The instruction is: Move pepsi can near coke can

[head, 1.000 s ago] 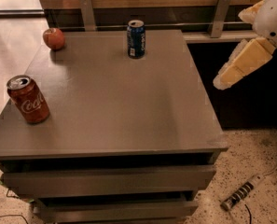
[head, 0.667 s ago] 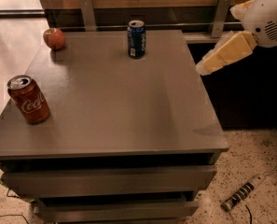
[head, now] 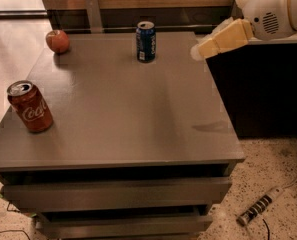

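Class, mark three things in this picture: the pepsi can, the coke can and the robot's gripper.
pepsi can [head: 145, 44]: camera view, its blue side wall.
coke can [head: 33, 111]: camera view, its red lettered side.
gripper [head: 200, 49]: camera view, its tip, right of the pepsi can.

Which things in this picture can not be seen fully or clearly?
Camera view, all items:
The beige gripper, beside the grey table's right rear corner: its white arm is cut off by the right edge.
The dark blue pepsi can: label print too small to read.
The table's lowest drawer: cut off by the bottom edge.
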